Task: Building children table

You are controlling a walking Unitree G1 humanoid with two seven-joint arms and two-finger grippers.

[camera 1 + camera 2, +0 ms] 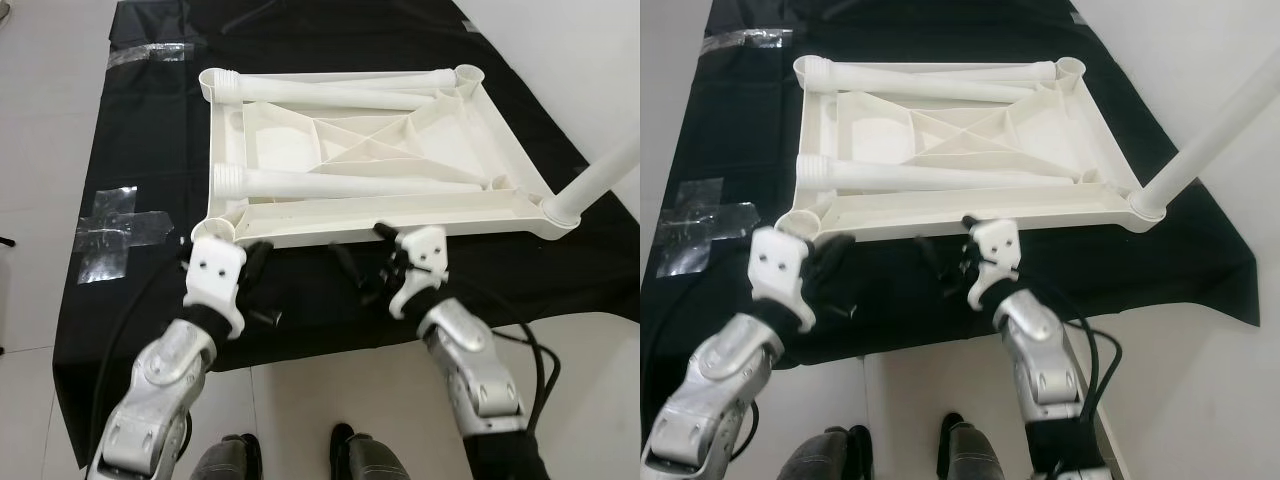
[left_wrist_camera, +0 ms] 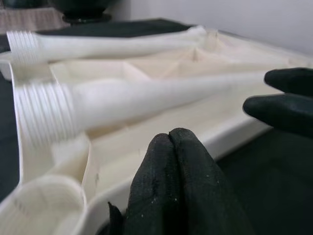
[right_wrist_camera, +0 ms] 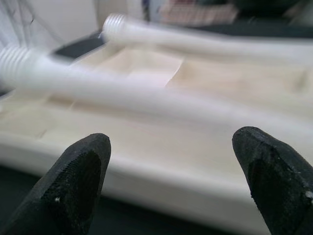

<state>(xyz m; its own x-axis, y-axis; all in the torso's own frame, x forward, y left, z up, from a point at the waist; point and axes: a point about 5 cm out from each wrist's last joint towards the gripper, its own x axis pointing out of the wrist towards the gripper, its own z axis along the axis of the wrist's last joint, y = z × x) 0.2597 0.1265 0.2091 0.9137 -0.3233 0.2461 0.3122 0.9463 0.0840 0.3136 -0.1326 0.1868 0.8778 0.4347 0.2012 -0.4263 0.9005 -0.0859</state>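
tabletop (image 1: 360,150), cream plastic and turned underside up, is laid on a black cloth (image 1: 150,120) just ahead of both grippers. three loose legs (image 1: 350,185) with threaded ends are rested inside its ribbed frame, and a fourth leg (image 1: 600,180) is seen standing in the near right corner socket, slanting up out of frame. the left gripper (image 1: 255,262) is held at the near left corner, close to the empty socket (image 1: 215,228); the right gripper (image 1: 372,262) is held at the near rim, right of the middle. nothing is gripped by either.

in the right wrist view the right gripper's fingertips (image 3: 78,176) are shown spread wide, with the rim and a blurred leg beyond them. in the left wrist view both dark fingertips are seen up close over the corner, pressed together, so that gripper is shut; the screw threads (image 2: 44,117) on the legs are plain there.

the cloth is spread over a pale tiled floor (image 1: 40,100), with patches of clear tape (image 1: 110,225) stuck at its left edge.
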